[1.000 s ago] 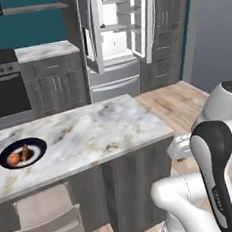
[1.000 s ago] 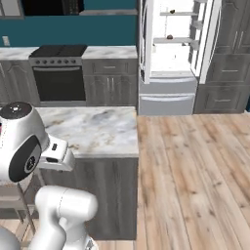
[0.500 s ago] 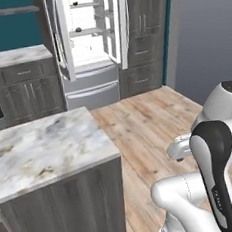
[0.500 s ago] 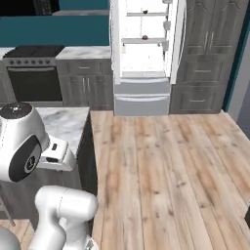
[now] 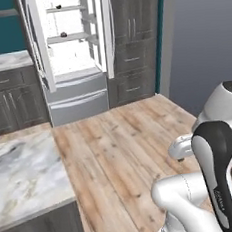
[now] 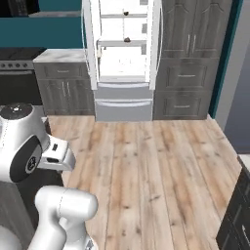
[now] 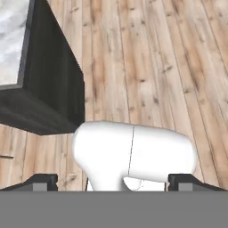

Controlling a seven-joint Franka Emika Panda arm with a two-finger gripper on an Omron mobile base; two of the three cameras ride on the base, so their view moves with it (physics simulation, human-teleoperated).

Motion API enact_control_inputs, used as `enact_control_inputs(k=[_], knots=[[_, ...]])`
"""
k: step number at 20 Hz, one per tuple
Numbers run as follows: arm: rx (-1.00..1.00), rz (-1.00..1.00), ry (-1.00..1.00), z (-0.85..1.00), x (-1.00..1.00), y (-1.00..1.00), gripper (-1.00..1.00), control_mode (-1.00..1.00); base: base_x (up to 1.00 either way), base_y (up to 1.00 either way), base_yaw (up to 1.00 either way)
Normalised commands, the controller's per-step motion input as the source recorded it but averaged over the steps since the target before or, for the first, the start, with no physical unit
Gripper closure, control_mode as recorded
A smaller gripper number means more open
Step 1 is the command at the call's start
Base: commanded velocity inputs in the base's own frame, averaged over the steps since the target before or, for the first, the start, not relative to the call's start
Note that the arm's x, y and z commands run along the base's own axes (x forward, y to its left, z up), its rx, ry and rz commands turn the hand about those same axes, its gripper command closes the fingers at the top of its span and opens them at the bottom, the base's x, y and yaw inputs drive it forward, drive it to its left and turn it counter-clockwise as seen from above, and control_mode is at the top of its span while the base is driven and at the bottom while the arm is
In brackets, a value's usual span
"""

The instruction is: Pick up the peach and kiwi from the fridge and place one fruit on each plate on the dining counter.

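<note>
The fridge [image 5: 73, 67] stands with both doors swung wide, its white interior and shelves showing, and it is also at the top of the right base view [image 6: 124, 53]. Two small dark items [image 5: 63, 34] sit on its upper shelves, too small to name as peach or kiwi. The dining counter [image 5: 20, 172] shows its marbled end at the lower left, and its corner [image 7: 11, 40] is in the hand view. The plates are out of view. My gripper [image 7: 114, 181] points down at the wood floor, open, fingertips [image 7: 42, 180] far apart with nothing held.
Wood floor [image 6: 146, 166] stretches from the robot to the fridge. Dark grey cabinets [image 6: 188, 58] flank the fridge on the right, and a wall counter [image 6: 61, 56] with a stove [image 6: 14, 66] on the left. A dark cabinet edge [image 6: 239, 215] sits at the lower right.
The whole picture has shifted: the base has moved, so the fridge is larger and more central, the counter has slid off left, and the black plate has left the view. The arm's pose is unchanged.
</note>
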Motion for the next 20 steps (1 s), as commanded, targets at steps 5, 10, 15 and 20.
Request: enact_control_inputs(k=[5,10,15,20], knots=[[0.00,0.00,0.00,0.00,0.00,0.00,-1.00,1.00,1.00,-0.67,0.15],[0.00,0.00,0.00,0.00,0.00,0.00,-1.00,1.00,1.00,-0.17,0.10],[0.00,0.00,0.00,0.00,0.00,0.00,-1.00,1.00,1.00,0.12,-0.02],[0.00,0.00,0.00,0.00,0.00,0.00,-1.00,1.00,1.00,0.05,-0.08]])
